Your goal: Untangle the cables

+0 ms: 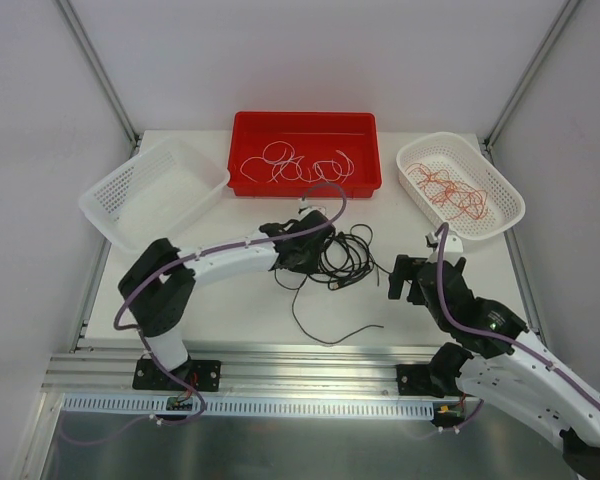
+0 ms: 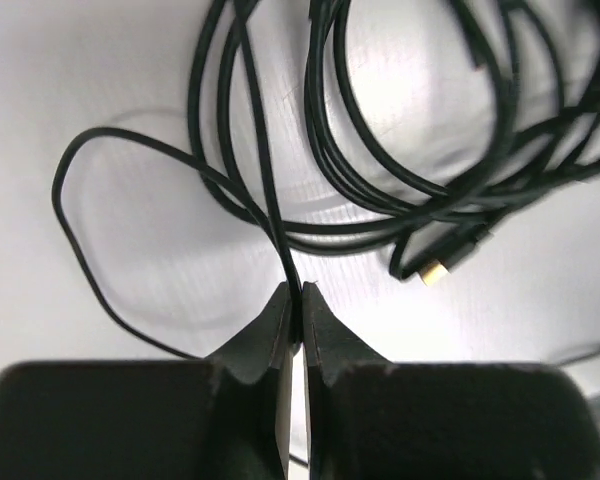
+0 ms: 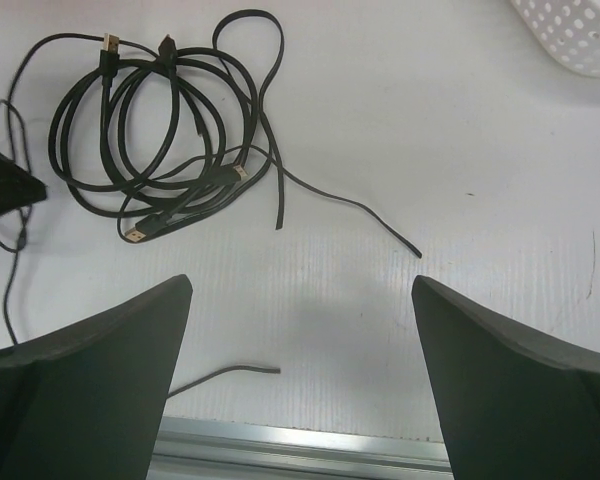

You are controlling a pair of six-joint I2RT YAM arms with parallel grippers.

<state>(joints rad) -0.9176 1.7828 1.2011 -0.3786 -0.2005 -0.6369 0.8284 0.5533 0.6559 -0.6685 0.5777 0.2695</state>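
Note:
A tangle of black cables [image 1: 345, 258] lies mid-table. My left gripper [image 1: 323, 248] is at its left side, and in the left wrist view this gripper [image 2: 300, 296] is shut on one thin black strand that runs up into the black loops [image 2: 410, 190]; a gold plug [image 2: 435, 272] lies beside them. My right gripper [image 1: 408, 280] hovers right of the pile. Its jaws [image 3: 302, 290] stand wide open over bare table, with the black coil [image 3: 160, 150] up ahead to its left. White cables [image 1: 298, 166] lie in the red bin [image 1: 365, 125]. Red-orange cables [image 1: 452, 190] fill the right basket [image 1: 508, 195].
An empty white basket [image 1: 155, 190] stands at the back left. One loose black strand [image 1: 330, 330] trails toward the near edge, its end [image 3: 250, 370] close to the metal rail [image 3: 300, 440]. A corner of the right basket [image 3: 580, 35] shows in the right wrist view.

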